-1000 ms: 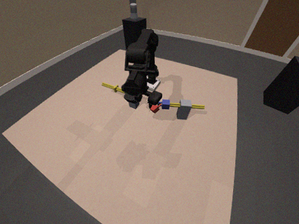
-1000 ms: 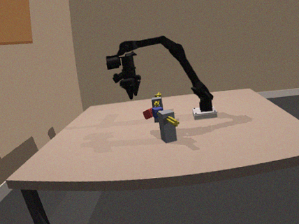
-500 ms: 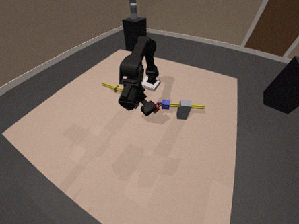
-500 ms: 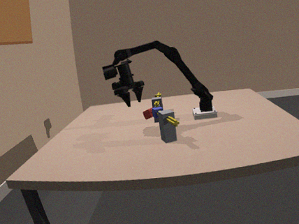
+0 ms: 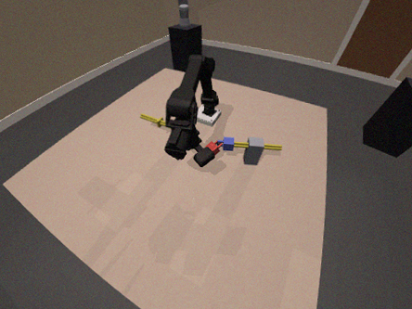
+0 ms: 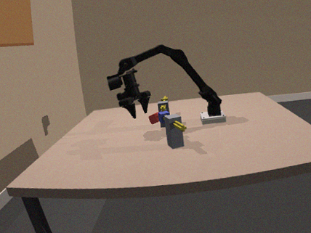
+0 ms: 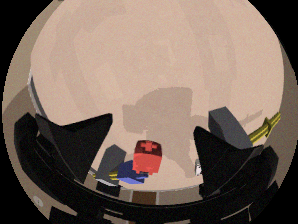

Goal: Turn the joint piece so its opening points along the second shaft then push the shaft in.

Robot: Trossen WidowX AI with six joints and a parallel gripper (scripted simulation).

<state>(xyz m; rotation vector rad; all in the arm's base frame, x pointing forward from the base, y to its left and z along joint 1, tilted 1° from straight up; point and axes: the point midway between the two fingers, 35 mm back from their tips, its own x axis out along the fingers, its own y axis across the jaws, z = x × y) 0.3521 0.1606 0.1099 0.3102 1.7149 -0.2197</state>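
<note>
The red joint piece [image 5: 213, 147] [image 6: 153, 118] [image 7: 147, 157] hangs off the blue joint body [image 5: 228, 144] [image 6: 163, 116] [image 7: 131, 172]. It tilts to the front left in the top view; its dark cross-shaped opening faces up the wrist view, off the second shaft's line. The first yellow shaft [image 5: 273, 147] [image 6: 179, 125] runs through a grey block [image 5: 255, 144] [image 6: 174, 132] [image 7: 111, 160]. The second yellow shaft [image 5: 149, 117] [image 6: 164, 98] [image 7: 265, 129] sits in the other grey block [image 6: 163, 106] [image 7: 227, 127], which the arm hides in the top view. My gripper [image 6: 140, 114] [image 7: 154, 124] is open and empty, above and beside the red piece, not around it.
The arm's white base [image 5: 209, 116] [image 6: 213, 117] stands on the table behind the joint in the top view. The two grey blocks stand on either side of the joint piece. The second shaft has a yellow cross-handle [image 5: 159, 121] [image 7: 270, 125] near its outer end.
</note>
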